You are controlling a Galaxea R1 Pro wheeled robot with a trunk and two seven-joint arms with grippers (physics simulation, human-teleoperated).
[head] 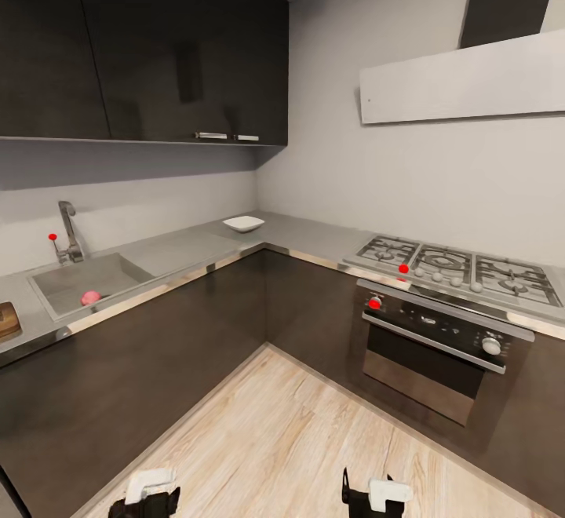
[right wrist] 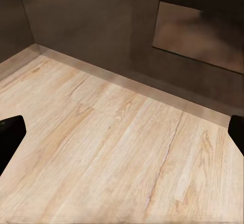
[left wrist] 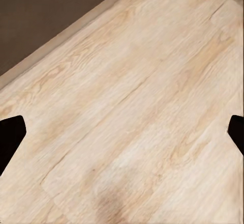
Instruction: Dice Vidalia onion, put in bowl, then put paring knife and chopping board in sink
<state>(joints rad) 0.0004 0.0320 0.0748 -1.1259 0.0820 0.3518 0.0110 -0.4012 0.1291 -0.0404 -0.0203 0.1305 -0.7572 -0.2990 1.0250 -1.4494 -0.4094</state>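
Down at the near edge, both pincers hang low over the pale wood-plank floor (head: 298, 439): the left gripper (head: 145, 502) and the right gripper (head: 369, 496), dark jaws on white housings. In each wrist view the dark fingertips sit at opposite edges with bare planks between them, so both are spread apart and carrying nothing.

Outward now, up the dark cabinet fronts (head: 173, 345) to the long smooth grey countertop (head: 188, 251) with its steel-coloured front edge. On the far left sits the rectangular stainless-steel sink (head: 71, 279) with its chrome tap (head: 69, 231) and red knob, and there's the Vidalia onion (head: 90, 297), a small pinkish-red ball, lying inside the basin near its front wall. Just left of the sink, a corner of the brown wooden chopping board (head: 8, 320) peeks in at the frame edge. Further right along the counter, near the corner, rests the shallow white bowl (head: 243, 224), empty as far as I can tell. The paring knife I can't make out. On the right, a steel gas hob (head: 459, 267) over a black oven (head: 439, 345).

My read: nothing done yet. Onion unfetched, dicing, bowling and clearing up all ahead, and the robot stands well back from the sink.
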